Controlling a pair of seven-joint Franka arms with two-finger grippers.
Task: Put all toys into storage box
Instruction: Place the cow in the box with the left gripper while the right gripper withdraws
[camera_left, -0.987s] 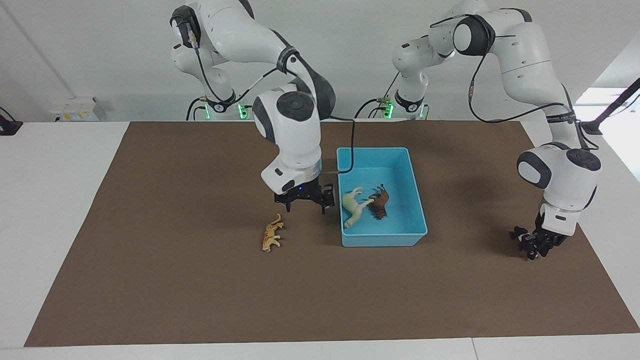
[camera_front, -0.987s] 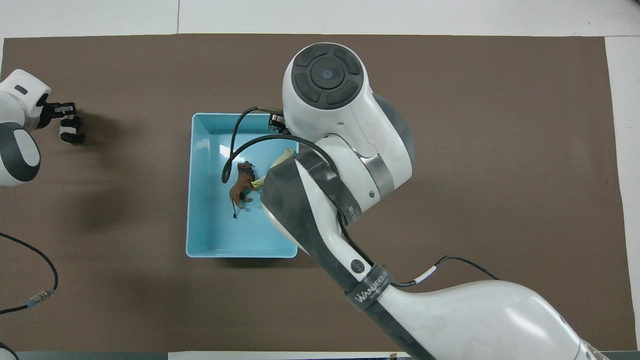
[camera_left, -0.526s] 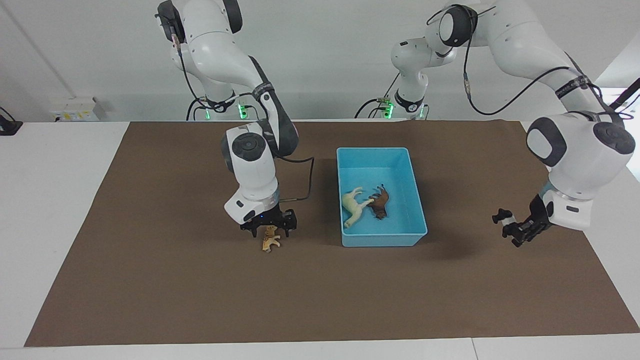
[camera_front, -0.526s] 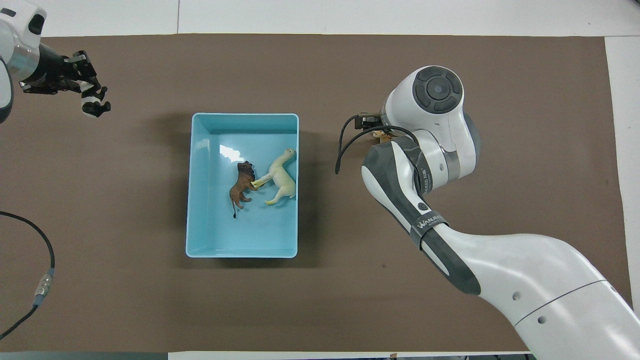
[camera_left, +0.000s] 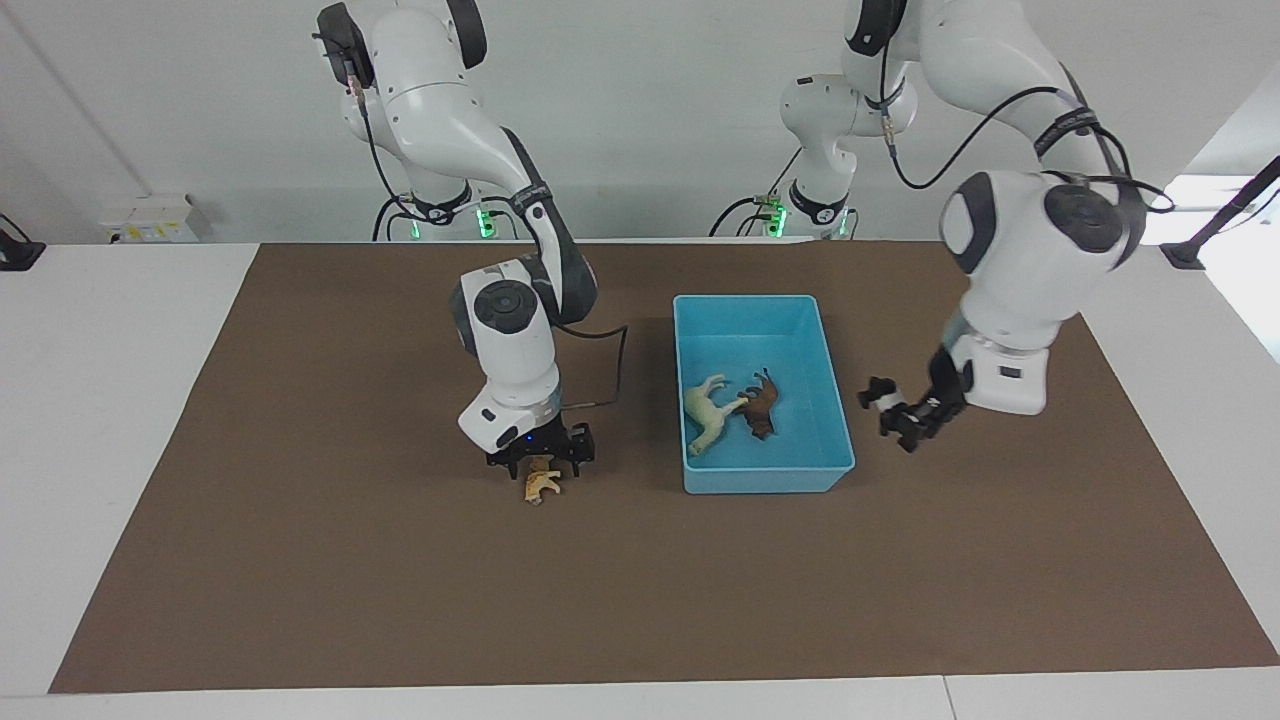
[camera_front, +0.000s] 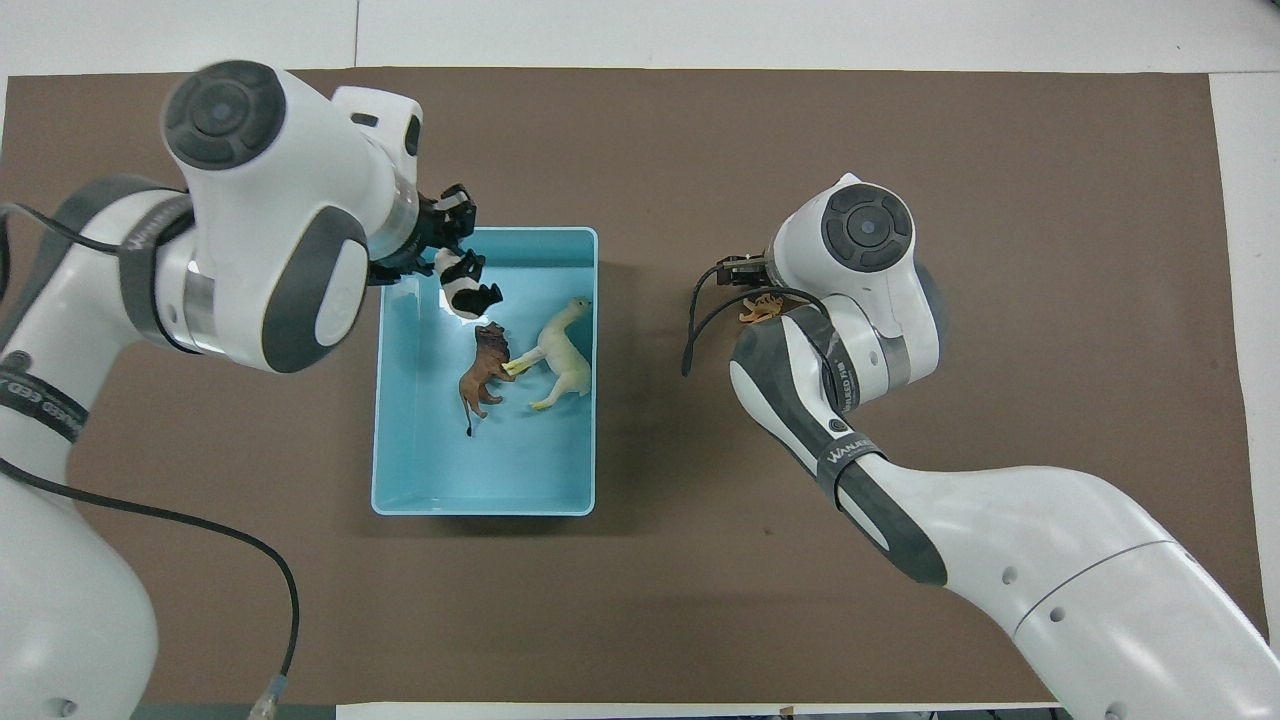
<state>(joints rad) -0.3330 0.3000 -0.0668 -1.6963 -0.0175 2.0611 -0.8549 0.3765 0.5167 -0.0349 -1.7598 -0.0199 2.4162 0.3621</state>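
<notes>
The light blue storage box (camera_left: 765, 480) stands mid-table, also in the overhead view (camera_front: 480, 505). In it lie the cream-white horse (camera_left: 706, 410) (camera_front: 562, 355) and the dark brown lion-like animal (camera_left: 760, 405) (camera_front: 482, 372). My left gripper (camera_left: 905, 418) (camera_front: 455, 250) is shut on the black-and-white panda (camera_left: 882, 397) (camera_front: 467, 292), up in the air over the box's rim at the left arm's end. My right gripper (camera_left: 540, 458) is low over the orange-tan tiger (camera_left: 541, 485) (camera_front: 762, 305), open, fingers on either side of it. The tiger lies on the mat beside the box, toward the right arm's end.
A brown mat (camera_left: 330, 560) covers the white table. A black cable (camera_left: 612, 365) hangs from the right wrist between the arm and the box.
My left gripper lifted the panda off the mat and carried it toward the box. My right gripper moved from beside the box and came down over the tiger, then stayed there.
</notes>
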